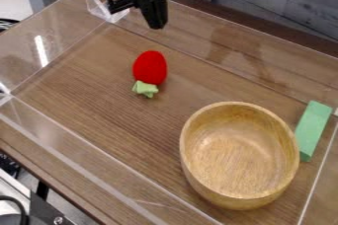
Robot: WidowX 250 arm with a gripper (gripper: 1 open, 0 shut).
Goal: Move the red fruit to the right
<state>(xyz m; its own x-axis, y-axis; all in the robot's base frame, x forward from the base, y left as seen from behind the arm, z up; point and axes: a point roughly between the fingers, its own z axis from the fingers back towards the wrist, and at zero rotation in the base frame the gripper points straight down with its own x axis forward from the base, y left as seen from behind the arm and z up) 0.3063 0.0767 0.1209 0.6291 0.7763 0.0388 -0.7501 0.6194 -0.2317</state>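
Observation:
The red fruit (149,69), a small strawberry toy with a light green leafy cap at its near end, lies on the wooden table left of centre. My black gripper (154,18) hangs pointing down above and just behind the fruit, apart from it. Its fingers are pressed together and hold nothing.
A wooden bowl (239,154) stands at the front right. A flat green block (313,129) lies beside it near the right edge. Clear plastic walls (53,41) ring the tabletop, with a low front wall along the near-left side.

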